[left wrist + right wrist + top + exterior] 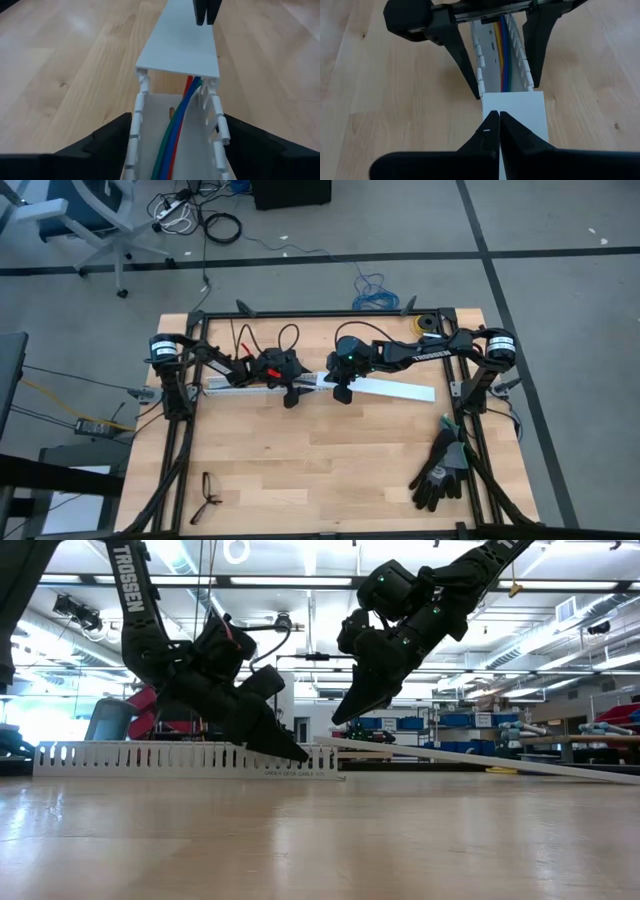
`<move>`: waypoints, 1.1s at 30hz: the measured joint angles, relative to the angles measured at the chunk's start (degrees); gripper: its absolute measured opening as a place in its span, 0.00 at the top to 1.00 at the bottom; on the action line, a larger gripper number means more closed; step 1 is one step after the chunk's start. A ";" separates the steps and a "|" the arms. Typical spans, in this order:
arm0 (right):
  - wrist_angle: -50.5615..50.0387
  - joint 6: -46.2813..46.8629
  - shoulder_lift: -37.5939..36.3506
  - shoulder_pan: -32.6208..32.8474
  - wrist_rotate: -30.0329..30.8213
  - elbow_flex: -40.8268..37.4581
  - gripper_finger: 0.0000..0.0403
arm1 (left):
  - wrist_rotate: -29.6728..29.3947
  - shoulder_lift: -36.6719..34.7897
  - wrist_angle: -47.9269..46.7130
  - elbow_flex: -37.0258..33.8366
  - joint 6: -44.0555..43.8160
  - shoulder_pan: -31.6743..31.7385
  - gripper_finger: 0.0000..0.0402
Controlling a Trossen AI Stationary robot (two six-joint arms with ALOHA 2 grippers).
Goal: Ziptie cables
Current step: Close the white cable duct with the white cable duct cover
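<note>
— Lying where, the cables [176,131]?
— Inside the white slotted duct [495,60], smooth coloured wires running between the left gripper [501,75]'s spread fingers, which straddle the duct walls.
— And the right gripper [496,131]?
— Fingers pressed together, tips above the flat white cover [181,45] over the duct, on pale wooden table [330,460].

Smooth pale wooden table [330,470]

Readable lettering: the arm brand and some small print on the duct

"TROSSEN" runs in white down the left arm [132,580] in the low view, and along the right arm [432,351] seen from above.
</note>
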 joint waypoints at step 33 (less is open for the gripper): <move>7.26 1.47 8.04 0.00 -4.23 2.85 1.00 | 1.28 0.00 0.31 0.07 -0.07 -0.70 0.44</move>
